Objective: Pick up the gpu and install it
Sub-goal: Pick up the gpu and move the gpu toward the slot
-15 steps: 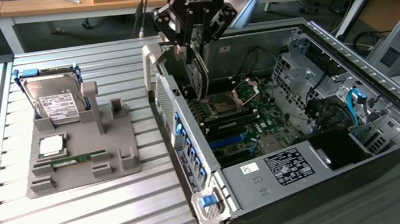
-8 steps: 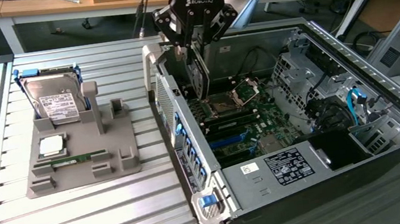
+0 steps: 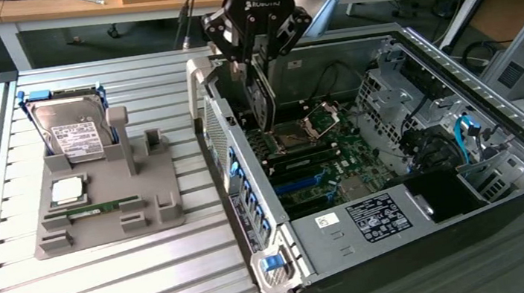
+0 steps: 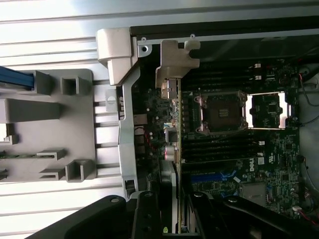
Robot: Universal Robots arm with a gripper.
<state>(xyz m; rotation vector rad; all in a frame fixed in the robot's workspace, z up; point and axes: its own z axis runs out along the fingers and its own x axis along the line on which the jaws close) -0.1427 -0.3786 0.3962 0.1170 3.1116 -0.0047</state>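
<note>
My gripper [image 3: 258, 57] hangs over the open computer case [image 3: 499, 125], shut on the gpu [image 3: 261, 105]. The card is held on edge, a thin dark board dropping from the fingers toward the motherboard [image 3: 334, 160] near the case's rear wall. In the wrist view the gpu [image 4: 174, 134] appears edge-on, its silver bracket [image 4: 175, 59] at the far end beside the case's rear frame, and the black fingers [image 4: 147, 216] clamp it on both sides. The card's lower edge looks to be just above the board beside the CPU socket [image 4: 222, 112]; whether it touches a slot is hidden.
A grey parts holder [image 3: 109, 203] sits on the slatted table at the exterior view's left, carrying a hard drive [image 3: 75, 132], a CPU chip [image 3: 67, 189] and a memory stick [image 3: 90, 210]. Drive cages and cables [image 3: 440, 132] fill the case's far side.
</note>
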